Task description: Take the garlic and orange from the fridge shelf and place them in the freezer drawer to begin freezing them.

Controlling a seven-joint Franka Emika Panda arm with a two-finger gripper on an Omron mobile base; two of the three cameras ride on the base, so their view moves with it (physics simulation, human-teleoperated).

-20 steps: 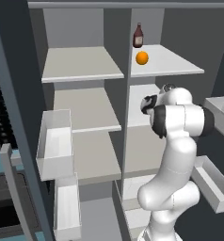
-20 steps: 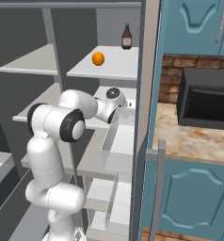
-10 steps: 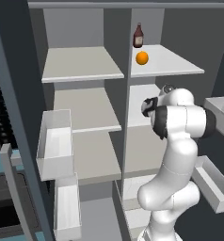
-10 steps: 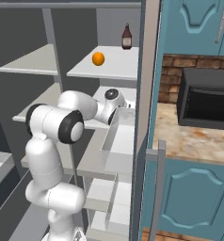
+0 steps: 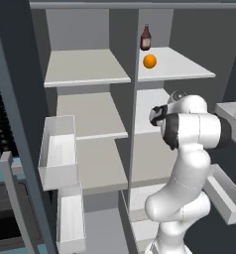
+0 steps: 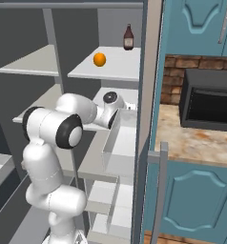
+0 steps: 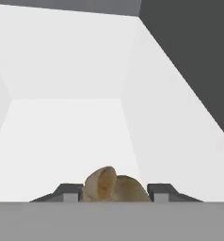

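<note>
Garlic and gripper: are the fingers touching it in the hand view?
Touching. In the hand view the garlic sits between the gripper's two dark fingers, each one meeting its side with no gap visible.

Rendered home kitchen. Open fridge with off-white shelves (image 5: 88, 74) and clear door bins (image 5: 58, 149), holding a brown bottle (image 6: 128, 37) and an orange (image 6: 99, 59). Beside it: teal cabinets (image 6: 196, 21), brick backsplash (image 6: 171, 76), black microwave (image 6: 208, 102) on a speckled stone bench (image 6: 196, 143).

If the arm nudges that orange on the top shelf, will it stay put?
Probably not: the orange looks like a smooth ball on a flat fridge shelf, so it would likely roll. The bottle just behind might stop it.
</note>
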